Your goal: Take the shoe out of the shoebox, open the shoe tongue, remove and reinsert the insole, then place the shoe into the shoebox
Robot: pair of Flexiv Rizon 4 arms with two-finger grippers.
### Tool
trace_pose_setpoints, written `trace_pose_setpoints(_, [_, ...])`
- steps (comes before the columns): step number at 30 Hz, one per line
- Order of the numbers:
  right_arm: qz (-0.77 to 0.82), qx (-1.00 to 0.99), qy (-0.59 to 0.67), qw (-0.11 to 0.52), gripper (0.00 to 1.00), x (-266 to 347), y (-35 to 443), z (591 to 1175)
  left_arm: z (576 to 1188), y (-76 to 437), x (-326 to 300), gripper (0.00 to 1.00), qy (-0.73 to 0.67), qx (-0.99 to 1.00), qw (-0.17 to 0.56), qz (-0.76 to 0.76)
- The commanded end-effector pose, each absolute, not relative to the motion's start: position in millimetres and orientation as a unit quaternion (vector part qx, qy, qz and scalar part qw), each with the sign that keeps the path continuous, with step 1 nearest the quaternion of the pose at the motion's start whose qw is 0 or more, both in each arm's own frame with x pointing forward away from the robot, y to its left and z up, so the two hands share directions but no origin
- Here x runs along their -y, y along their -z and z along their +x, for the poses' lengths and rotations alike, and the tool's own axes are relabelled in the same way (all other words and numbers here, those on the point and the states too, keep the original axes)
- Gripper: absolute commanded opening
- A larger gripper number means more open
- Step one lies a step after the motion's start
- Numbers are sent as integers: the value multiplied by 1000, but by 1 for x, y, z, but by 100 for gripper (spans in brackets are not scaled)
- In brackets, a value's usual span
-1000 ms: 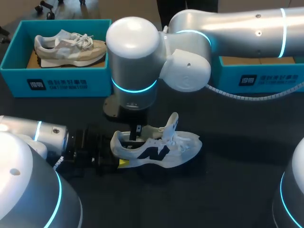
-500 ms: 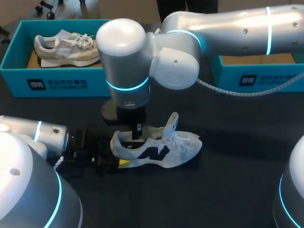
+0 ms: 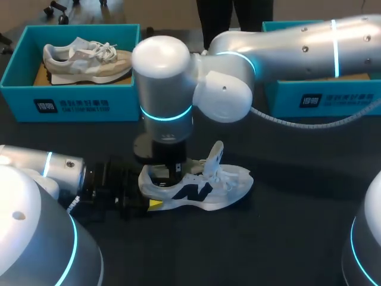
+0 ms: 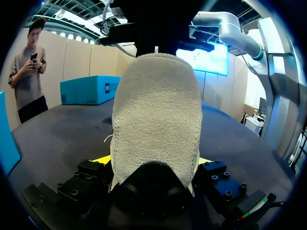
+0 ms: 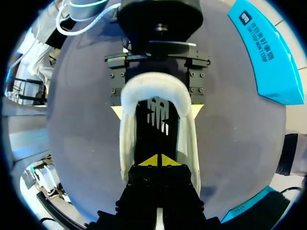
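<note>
White shoe: it stands upright on the dark table, near the middle, heel to the left and toe to the right, well apart from both boxes.
Tongue: it stands up from the shoe's opening, with the laces loose just right of it.
Shoe markings: a dark logo sits on the side panel; I do not read it out.
Insole: it is dark, lies inside the shoe, and bears a pale printed mark near the heel.
My left gripper: it comes in low from the near left and is clamped on the shoe's heel, a yellow fingertip pressed to each side of it. From my left wrist the pale suede heel fills the space between the fingers.
My right gripper: it hangs straight down over the shoe's opening, just behind the tongue, with its two yellow tips pressed together. Whether anything is pinched between them I cannot tell.
Far-right shoebox: it is teal and partly hidden by my right arm, with a bare cardboard floor showing inside.
Far-left shoebox: it is teal and holds a beige shoe, toe to the right.
Box labels: each front wall bears a dark panel with white print; the characters are too small for me to make out.
</note>
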State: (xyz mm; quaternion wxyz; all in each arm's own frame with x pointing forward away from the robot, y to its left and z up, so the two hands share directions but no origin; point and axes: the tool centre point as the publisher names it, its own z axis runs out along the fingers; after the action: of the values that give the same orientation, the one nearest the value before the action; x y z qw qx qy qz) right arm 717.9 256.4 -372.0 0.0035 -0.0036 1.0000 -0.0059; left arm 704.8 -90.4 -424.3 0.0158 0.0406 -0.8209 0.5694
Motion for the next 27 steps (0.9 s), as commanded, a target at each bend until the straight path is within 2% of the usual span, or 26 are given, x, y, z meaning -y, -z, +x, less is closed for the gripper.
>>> trace_pose_setpoints(1, [-4, -1000, 3, 3, 0, -256, 379, 720, 705, 423, 90, 0, -568, 822, 16, 41])
trace_pose_setpoints(2, [-6, -1000, 0, 4, 7, -256, 380, 721, 705, 423, 90, 0, -568, 822, 16, 41])
trace_pose_setpoints(3, [-6, -1000, 0, 5, 22, -257, 380, 721, 705, 423, 90, 0, -568, 822, 16, 41])
trace_pose_setpoints(6, [-4, -1000, -1, 7, 31, -257, 381, 721, 705, 423, 90, 0, -568, 822, 16, 41])
trace_pose_setpoints(13, [3, -1000, 7, 30, 30, -257, 384, 721, 705, 423, 90, 0, -568, 822, 16, 41])
trace_pose_setpoints(21, [0, -999, 2, 44, 38, -261, 389, 725, 705, 423, 90, 0, -568, 822, 16, 41])
trace_pose_setpoints(27, [-3, -999, -5, 40, 36, -265, 397, 730, 705, 423, 90, 0, -568, 822, 16, 41])
